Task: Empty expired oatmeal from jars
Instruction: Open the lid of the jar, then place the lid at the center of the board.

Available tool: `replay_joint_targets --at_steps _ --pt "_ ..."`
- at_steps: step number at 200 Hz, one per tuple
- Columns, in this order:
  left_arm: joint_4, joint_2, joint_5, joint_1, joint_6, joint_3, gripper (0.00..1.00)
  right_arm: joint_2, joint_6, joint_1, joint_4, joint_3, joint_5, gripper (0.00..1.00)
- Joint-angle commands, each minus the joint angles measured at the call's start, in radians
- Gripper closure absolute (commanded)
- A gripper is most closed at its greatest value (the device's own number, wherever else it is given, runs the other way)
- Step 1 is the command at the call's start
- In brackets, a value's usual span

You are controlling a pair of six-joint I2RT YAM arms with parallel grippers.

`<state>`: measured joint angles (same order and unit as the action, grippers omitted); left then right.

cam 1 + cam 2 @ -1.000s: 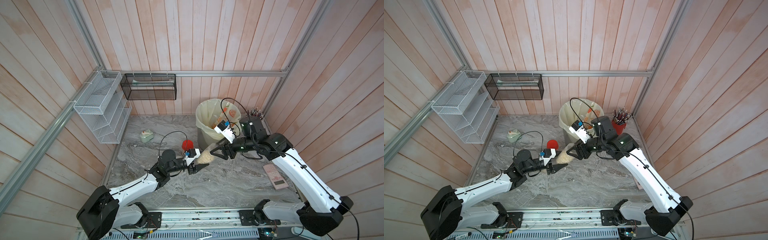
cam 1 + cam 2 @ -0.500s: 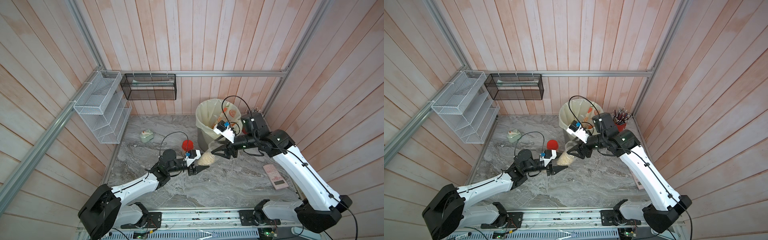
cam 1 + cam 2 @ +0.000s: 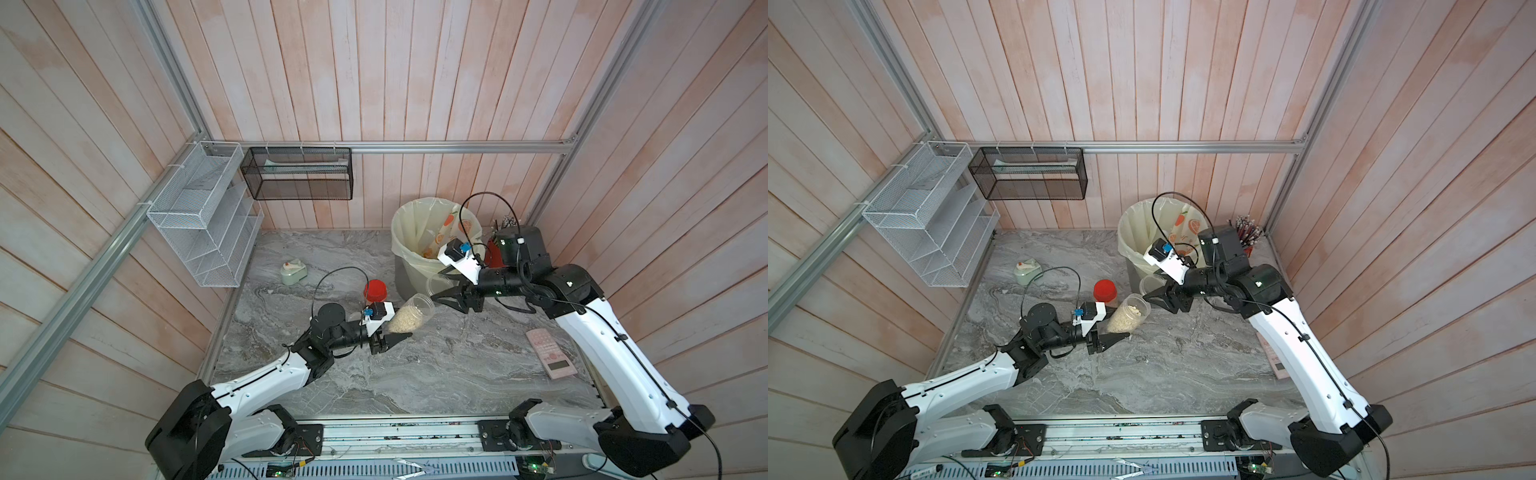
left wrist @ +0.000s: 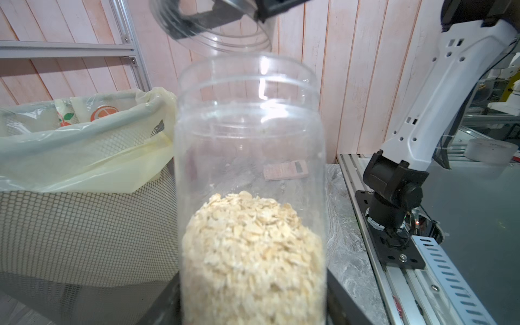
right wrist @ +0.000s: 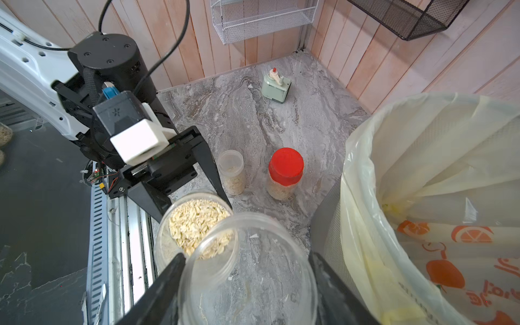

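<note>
The open jar (image 3: pixel 411 316), about half full of oatmeal (image 4: pixel 250 253), hangs tilted above the desk (image 3: pixel 436 374), clamped between the left fingers (image 3: pixel 397 338). The right fingers (image 5: pixel 329 282) clamp a clear lid (image 5: pixel 247 270) just beside the bin (image 3: pixel 397 232). A red-lidded jar (image 3: pixel 375 291) stands behind; a third jar (image 5: pixel 233 171) is mostly hidden by the left arm (image 3: pixel 266 378) in both top views.

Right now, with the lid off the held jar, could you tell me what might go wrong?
1. The open clear plastic jar in the left hand is tilted, not over the grey mesh bin with yellowish bag; its pale oatmeal flakes could spill outside.
2. The clear round lid in the right hand hangs near the jar's mouth; they may collide.
3. The red-lidded clear jar near the left hand may get knocked.
</note>
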<state>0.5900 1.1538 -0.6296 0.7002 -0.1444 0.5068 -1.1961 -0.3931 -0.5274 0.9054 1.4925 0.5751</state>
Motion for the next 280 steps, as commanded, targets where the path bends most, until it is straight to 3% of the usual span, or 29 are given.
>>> replay_joint_targets --at_steps 1,69,121,163,199,280 --pt "-0.007 -0.055 0.051 -0.007 0.016 -0.039 1.00 0.064 0.075 0.008 -0.060 -0.094 -0.016 0.82" --pt "-0.072 -0.254 0.159 -0.007 0.072 -0.157 1.00 0.340 0.471 0.009 -0.235 -0.468 -0.189 0.81" --pt "-0.079 -0.280 0.180 -0.007 0.089 -0.171 1.00 0.494 0.735 0.004 -0.285 -0.640 -0.354 0.77" --pt "-0.042 -0.265 0.184 -0.005 0.104 -0.175 1.00 0.516 0.997 0.003 -0.329 -0.754 -0.403 0.79" --pt "-0.019 -0.256 0.182 0.002 0.123 -0.186 1.00 0.549 1.142 -0.012 -0.402 -0.887 -0.491 0.80" --pt "0.028 -0.229 0.221 0.053 0.144 -0.214 1.00 0.421 1.350 -0.212 -0.409 -1.004 -0.785 0.80"
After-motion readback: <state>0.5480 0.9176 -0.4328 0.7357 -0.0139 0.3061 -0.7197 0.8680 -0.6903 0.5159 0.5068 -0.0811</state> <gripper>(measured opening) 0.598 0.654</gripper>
